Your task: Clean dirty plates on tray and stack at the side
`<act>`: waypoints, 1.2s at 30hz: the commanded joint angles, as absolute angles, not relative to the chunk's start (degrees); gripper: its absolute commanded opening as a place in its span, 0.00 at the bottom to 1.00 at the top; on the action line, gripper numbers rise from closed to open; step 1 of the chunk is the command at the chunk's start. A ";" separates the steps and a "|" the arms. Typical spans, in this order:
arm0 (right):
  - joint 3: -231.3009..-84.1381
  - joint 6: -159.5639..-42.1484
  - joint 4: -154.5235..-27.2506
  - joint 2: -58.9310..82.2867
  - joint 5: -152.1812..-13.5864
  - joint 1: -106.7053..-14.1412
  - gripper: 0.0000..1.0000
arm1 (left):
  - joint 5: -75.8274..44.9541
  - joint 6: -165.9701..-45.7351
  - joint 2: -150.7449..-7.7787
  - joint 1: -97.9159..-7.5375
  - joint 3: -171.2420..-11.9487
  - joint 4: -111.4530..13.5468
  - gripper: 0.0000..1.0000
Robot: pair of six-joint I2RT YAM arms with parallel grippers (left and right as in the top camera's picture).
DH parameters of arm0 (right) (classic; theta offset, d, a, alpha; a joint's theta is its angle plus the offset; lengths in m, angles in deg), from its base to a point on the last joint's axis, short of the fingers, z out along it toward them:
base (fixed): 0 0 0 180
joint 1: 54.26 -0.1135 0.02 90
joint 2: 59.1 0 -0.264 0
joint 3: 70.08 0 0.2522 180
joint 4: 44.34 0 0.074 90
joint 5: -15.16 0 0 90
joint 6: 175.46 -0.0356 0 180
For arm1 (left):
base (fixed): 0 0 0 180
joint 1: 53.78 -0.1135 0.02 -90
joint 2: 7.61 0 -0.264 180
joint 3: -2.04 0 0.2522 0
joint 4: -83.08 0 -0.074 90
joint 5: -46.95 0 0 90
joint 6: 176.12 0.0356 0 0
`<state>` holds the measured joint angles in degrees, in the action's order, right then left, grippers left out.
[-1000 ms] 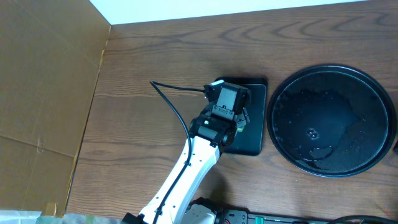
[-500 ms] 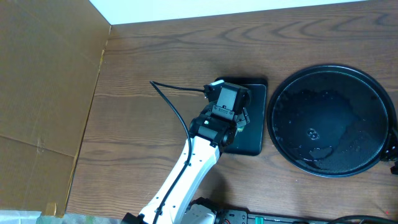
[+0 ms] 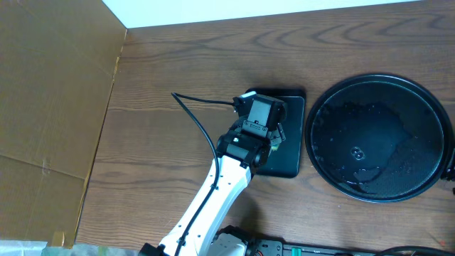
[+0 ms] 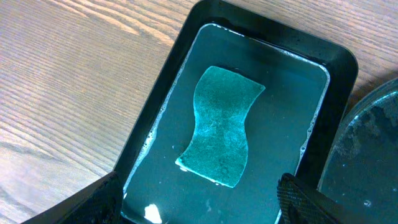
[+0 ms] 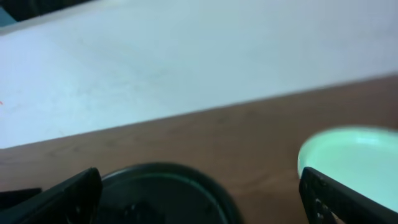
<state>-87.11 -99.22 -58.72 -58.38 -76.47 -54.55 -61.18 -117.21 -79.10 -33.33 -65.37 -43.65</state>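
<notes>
The round black tray [image 3: 334, 107] lies wet at the right of the table with no plate on it. In the blurred right wrist view its rim [image 5: 186, 171] shows low down. One pale plate [image 5: 348, 152] rests on the wood to its right, outside the tray. My right gripper [image 5: 202, 202] hovers open above the tray's edge, with nothing between its fingers. My left gripper [image 4: 199, 211] stands open over the small rectangular black tray [image 4: 339, 68]. A teal sponge [image 4: 221, 124] lies there in shallow water, apart from both fingers [image 4: 93, 202].
The left arm [image 3: 227, 171] reaches in from the front edge, with a black cable [image 3: 195, 117] looping to its left. A brown cardboard wall [image 3: 50, 107] stands along the left side. A white surface [image 3: 284, 11] borders the table's far edge.
A dark part of the right arm poked further in at the overhead's right edge half a second ago and has drawn back. The left arm has not moved.
</notes>
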 commanded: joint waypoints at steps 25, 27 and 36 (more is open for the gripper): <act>-84.14 -79.79 -62.42 -58.82 -77.45 -55.06 0.99 | -61.69 -116.66 -79.43 -33.61 -65.78 -43.52 0.80; -84.14 -79.81 -62.40 -58.82 -77.47 -55.06 0.99 | -61.69 -116.66 -79.43 -33.61 -65.78 -43.50 0.80; -84.14 -79.81 -62.31 -58.82 -77.45 -55.01 0.99 | -61.69 -116.66 -79.43 -33.61 -65.78 -43.50 0.80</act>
<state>-84.25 -80.77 -62.07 -58.43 -77.63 -54.55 -61.18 -117.21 -79.10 -33.33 -65.37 -43.67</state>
